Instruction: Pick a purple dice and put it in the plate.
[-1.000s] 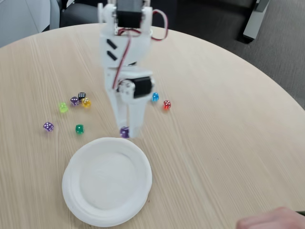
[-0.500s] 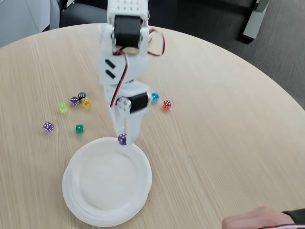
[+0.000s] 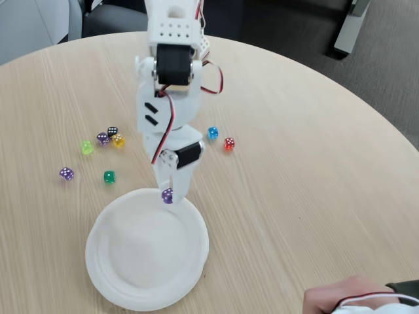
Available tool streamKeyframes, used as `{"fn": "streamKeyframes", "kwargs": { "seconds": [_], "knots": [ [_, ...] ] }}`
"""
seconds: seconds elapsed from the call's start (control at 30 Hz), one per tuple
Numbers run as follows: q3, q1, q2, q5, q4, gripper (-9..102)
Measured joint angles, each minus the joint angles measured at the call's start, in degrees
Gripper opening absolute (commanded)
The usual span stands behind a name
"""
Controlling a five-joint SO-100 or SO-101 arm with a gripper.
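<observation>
starting at the left of the fixed view, a violet die with white pips [image 3: 66, 173] sits alone on the pale wooden table [image 3: 294, 144], with a yellow-green die [image 3: 86, 147] a little up and right of it. next comes a tight cluster: a dull purple die [image 3: 103, 139], a black die [image 3: 112, 131] and a yellow die [image 3: 118, 140], all just beside each other. a green die [image 3: 109, 176] lies below that cluster, between it and the plate [image 3: 111, 275].

the plate is round, white and shallow-rimmed, and it lies near the bottom of the view, left of centre. the white arm reaches down from the top edge with red and white wires looping along its side, and its tool [image 3: 168, 196] hangs over the upper rim of the plate. the tool is clamped on the purple dice [image 3: 167, 195], which shows at the fingertips over the plate's upper rim area; whether the die touches the plate's surface cannot be told from this angle.

right of the arm, a blue die [image 3: 213, 133] and a red die [image 3: 229, 143] lie near each other on the table, apart from the plate. at the bottom right corner a person's hand [image 3: 347, 297] rests at the table edge, with a dark sleeve at the frame's border.
</observation>
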Motion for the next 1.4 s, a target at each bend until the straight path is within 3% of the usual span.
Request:
{"fn": "streamKeyframes", "kwargs": {
  "seconds": [0.17,0.3,0.47,0.5,0.57,0.9,1.17,1.4],
  "knots": [
    [0.0,0.0,-1.0,0.0,0.0,0],
    [0.0,-0.3,-1.0,0.1,0.0,10],
    [0.0,-0.2,-1.0,0.6,0.0,14],
    [0.0,-0.2,-1.0,0.8,0.0,13],
    [0.0,-0.2,-1.0,1.1,0.0,0],
    [0.0,-0.2,-0.5,4.7,4.9,0],
    [0.1,-0.7,15.0,7.6,15.3,0],
    [1.8,-0.5,34.4,-0.4,16.2,0]
  ]
}}
